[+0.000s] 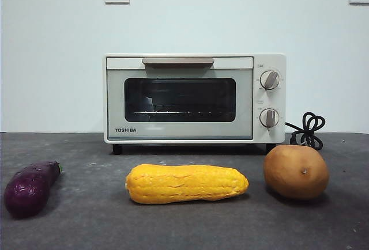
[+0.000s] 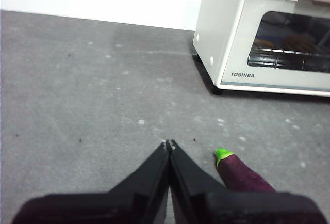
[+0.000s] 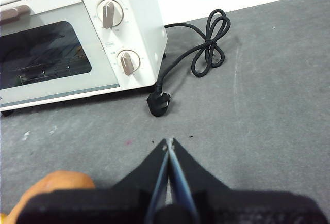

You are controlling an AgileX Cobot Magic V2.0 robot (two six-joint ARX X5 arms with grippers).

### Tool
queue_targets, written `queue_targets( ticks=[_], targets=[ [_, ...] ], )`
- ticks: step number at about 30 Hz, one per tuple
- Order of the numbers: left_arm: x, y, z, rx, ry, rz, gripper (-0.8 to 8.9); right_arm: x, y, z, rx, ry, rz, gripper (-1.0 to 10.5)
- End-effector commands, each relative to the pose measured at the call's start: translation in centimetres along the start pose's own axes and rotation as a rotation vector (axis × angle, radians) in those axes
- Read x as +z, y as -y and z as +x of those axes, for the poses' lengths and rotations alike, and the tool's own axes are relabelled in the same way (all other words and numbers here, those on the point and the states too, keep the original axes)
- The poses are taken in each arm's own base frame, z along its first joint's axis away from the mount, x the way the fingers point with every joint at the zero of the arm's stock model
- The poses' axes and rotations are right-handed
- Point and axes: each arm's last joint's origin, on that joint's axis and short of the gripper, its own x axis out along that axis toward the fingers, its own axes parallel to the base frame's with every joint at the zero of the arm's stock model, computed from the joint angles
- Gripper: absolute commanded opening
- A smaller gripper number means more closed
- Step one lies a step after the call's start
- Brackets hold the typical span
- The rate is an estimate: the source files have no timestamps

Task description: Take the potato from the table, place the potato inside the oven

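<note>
The tan-brown potato (image 1: 296, 171) rests on the dark grey table (image 1: 86, 227) at the front right, before the oven's knob side. A slice of the potato (image 3: 51, 193) shows beside my right gripper (image 3: 168, 142), which hovers shut over bare table close to it. The cream-white Toshiba oven (image 1: 194, 97) stands at the back middle with its glass door closed. My left gripper (image 2: 169, 143) is shut too, hanging over the table near the eggplant's green stem. Neither gripper shows in the front view.
A yellow corn cob (image 1: 186, 184) lies front centre. A purple eggplant (image 1: 30, 188) lies at the front left, its eggplant stem end (image 2: 237, 170) by my left gripper. The oven's black cord (image 3: 198, 53) and plug coil on the table to the oven's right.
</note>
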Motion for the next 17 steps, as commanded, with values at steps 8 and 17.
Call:
queue_targets(
  ticks=[8,17],
  targets=[
    [0.1,0.3,-0.1,-0.088,-0.030,-0.136,-0.07,0.9,-0.3,-0.3,0.040,0.009,0.161,-0.1],
    [4.0,1.1,-2.2,-0.118,-0.010,-0.158,-0.07,5.7,-1.4,-1.5,0.088,-0.009,0.177,-0.1]
  ],
)
